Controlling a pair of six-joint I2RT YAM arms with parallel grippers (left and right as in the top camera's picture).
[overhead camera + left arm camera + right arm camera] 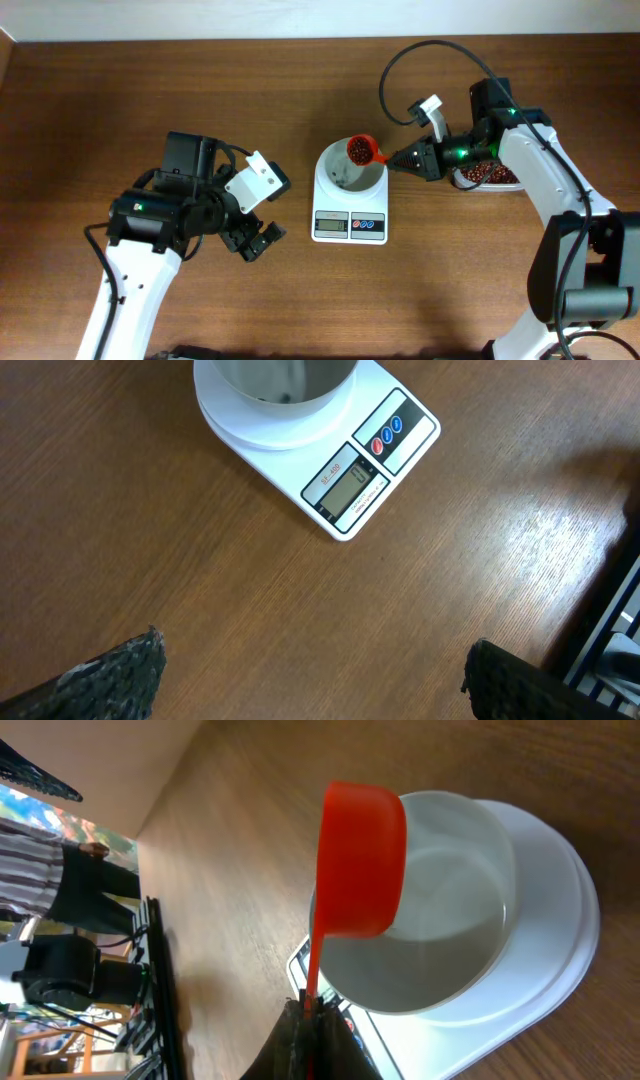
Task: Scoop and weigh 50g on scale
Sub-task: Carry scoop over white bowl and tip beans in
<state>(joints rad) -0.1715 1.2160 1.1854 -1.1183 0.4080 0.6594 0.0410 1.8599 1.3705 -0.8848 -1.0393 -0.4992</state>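
The white scale (350, 222) stands mid-table with its round white bowl (350, 172) on top. A red scoop (361, 150) heaped with dark reddish-brown beans (357, 149) hangs over the bowl's far rim. My right gripper (393, 157) is shut on the scoop's thin handle (313, 965). In the right wrist view the scoop cup (362, 860) is seen from behind, over the bowl (440, 940). A few dark specks lie in the bowl (275, 390). My left gripper (258, 242) stands open left of the scale (345, 480), its fingers (110, 680) wide apart over bare wood.
A tub of more beans (490, 177) sits at the right, partly hidden under the right arm. The left arm's base fills the lower left. A black cable (400, 70) loops above the table behind the scoop.
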